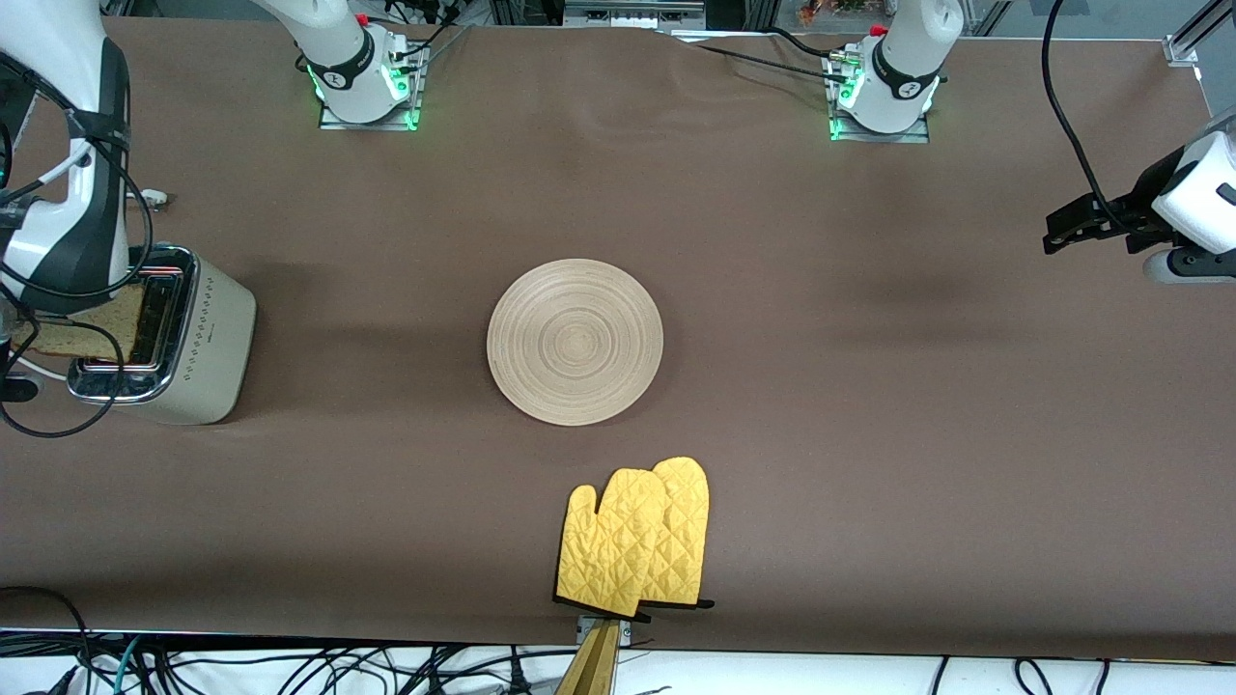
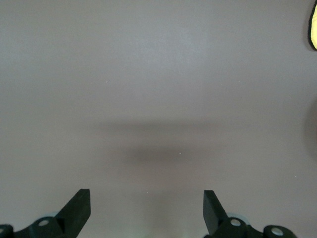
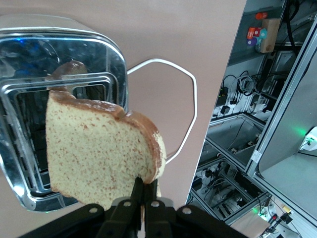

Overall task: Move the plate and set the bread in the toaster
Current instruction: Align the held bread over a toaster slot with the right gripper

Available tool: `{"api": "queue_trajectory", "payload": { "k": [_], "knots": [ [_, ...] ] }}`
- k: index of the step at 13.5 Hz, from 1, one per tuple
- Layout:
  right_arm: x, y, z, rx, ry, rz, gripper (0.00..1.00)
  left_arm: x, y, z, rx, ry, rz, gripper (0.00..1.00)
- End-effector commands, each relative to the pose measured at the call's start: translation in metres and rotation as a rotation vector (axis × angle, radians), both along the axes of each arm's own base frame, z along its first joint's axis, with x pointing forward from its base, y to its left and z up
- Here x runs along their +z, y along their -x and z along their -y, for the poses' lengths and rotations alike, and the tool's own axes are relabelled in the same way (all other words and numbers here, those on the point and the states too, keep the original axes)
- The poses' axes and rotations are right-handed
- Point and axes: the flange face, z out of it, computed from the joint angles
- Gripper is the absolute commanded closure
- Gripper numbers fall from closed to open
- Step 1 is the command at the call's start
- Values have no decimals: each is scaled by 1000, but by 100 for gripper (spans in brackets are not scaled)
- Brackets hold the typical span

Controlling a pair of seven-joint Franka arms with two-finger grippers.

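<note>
Holding the bread (image 3: pixel 99 148) by its crust edge, my right gripper (image 3: pixel 144 194) is clamped shut over the toaster (image 1: pixel 179 338), at nine o'clock of the table. The slice hangs above the chrome slots, not yet lowered in. The plate (image 1: pixel 575 342) lies at table centre, yellow oven mitts (image 1: pixel 637 536) at its six o'clock. My left gripper (image 2: pixel 147 208) waits, fingers spread, over bare table at three o'clock.

A pair of yellow oven mitts (image 1: pixel 635 542) lies on the brown table (image 1: pixel 869 434).
</note>
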Motion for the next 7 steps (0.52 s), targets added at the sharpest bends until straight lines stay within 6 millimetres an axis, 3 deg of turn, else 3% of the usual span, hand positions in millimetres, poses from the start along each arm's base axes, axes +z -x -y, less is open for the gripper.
{"api": "queue_trajectory", "payload": {
  "k": [1,3,5,7],
  "knots": [
    [2,-5,-9,15,-21,10,100,8,-4,-5,11,23,27,0],
    [-1,-6,-16,1,-36,25,100,10,-5,-5,11,23,45,0],
    [-3,-6,-19,2,-42,26,100,25,-8,-6,12,7,77,0],
    [-4,-7,-32,17,-44,18,100,27,-8,-18,27,8,82,0]
  ]
}}
